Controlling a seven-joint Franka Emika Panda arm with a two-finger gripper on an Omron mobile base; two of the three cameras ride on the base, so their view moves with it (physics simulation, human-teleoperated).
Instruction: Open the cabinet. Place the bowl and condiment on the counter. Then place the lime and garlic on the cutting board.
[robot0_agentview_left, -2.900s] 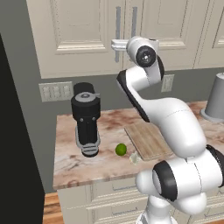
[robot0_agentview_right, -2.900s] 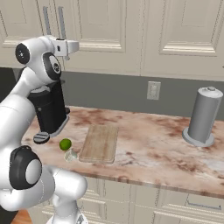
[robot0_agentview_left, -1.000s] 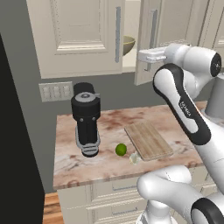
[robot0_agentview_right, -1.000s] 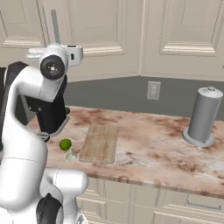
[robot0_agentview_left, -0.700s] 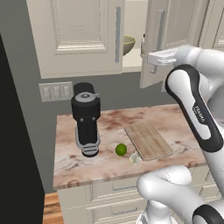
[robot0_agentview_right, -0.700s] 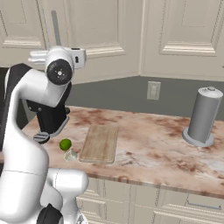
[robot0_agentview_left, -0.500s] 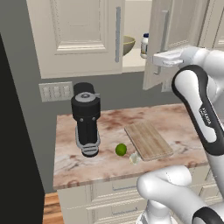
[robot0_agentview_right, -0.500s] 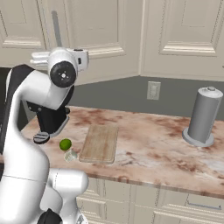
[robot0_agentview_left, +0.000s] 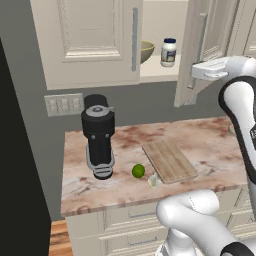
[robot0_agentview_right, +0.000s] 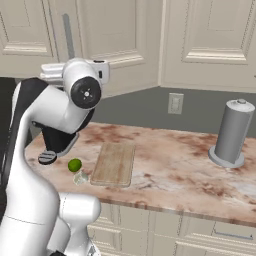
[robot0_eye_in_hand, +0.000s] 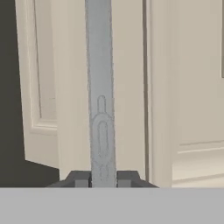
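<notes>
Here the gripper (robot0_eye_in_hand: 103, 178) is clamped on the long metal handle (robot0_eye_in_hand: 100, 87) of the cabinet (robot0_agentview_left: 205, 45) door, swung open. Inside, at twelve o'clock above the cutting board (robot0_agentview_left: 169, 160), sit bowl (robot0_agentview_left: 145, 51) and condiment (robot0_agentview_left: 169, 52); lime (robot0_agentview_left: 138, 171) and garlic (robot0_agentview_left: 154, 181) lie at the board's nine o'clock.

Two rear flanking views; hand view perhaps close-up.
</notes>
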